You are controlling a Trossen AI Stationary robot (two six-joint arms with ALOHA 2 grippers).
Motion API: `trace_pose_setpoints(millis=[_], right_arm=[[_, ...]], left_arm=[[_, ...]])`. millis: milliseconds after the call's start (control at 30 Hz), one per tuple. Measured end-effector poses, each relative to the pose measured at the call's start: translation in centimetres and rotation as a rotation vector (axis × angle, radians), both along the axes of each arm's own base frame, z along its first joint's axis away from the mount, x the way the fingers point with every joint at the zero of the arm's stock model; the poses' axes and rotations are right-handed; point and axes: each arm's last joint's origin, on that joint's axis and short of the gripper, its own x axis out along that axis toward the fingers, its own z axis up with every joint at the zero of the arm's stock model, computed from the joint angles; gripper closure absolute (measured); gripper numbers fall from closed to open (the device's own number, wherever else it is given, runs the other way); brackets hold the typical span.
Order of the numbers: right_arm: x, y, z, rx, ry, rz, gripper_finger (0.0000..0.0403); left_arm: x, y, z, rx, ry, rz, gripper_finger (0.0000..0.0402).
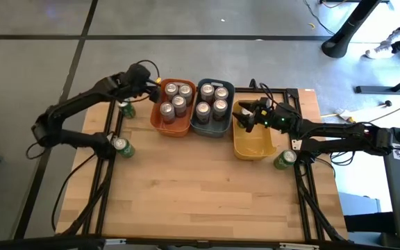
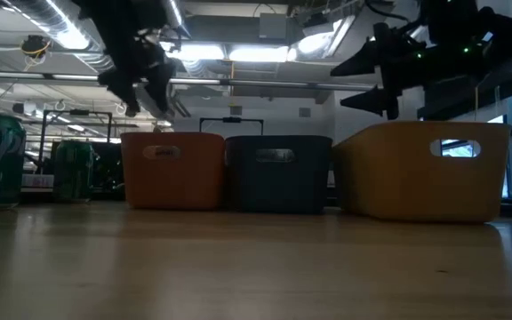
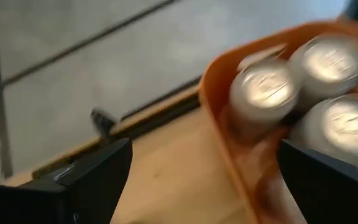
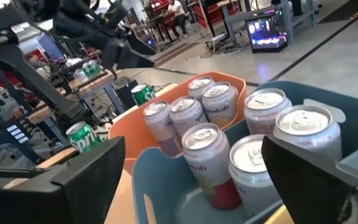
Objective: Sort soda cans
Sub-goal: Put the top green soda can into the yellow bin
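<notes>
Four soda cans (image 1: 175, 98) stand in the orange bin (image 1: 171, 127) at upper centre, four more in the grey-blue bin (image 1: 211, 128) beside it. Three green cans (image 1: 122, 146) stand loose on the surface (image 1: 200, 194): two at left, one at right. The yellow bin (image 1: 254, 147) holds one. The left tool (image 1: 151, 88), wide open and empty, hovers at the orange bin's left rim. The right tool (image 1: 246, 115), wide open and empty, hangs over the yellow bin.

soda cans (image 1: 175, 97) upright: nine binned, three loose.
</notes>
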Motion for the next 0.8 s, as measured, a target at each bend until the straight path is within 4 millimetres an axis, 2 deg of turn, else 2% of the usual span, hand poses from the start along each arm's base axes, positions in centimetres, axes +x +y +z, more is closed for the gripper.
trace_pose_setpoints(millis=[167, 300, 700, 800], right_arm=[[0.0, 0.0, -0.2, 0.007, 0.018, 0.0, 0.0027], [0.0, 0.0, -0.2, 0.007, 0.018, 0.001, 0.0027], [0.0, -0.1, -0.2, 0.003, 0.017, -0.025, 0.0027], [0.0, -0.1, -0.2, 0.003, 0.016, -0.025, 0.0027]], left_arm=[[-0.7, 1.2, -1.5, -0.105, 0.055, 0.11, 0.0015], [-1.7, 1.1, -2.3, -0.195, 0.119, 0.175, 0.0015], [-4.4, 0.5, -2.9, -0.345, 0.361, 0.185, 0.0015], [-4.5, 0.4, -3.0, -0.362, 0.401, 0.153, 0.0015]])
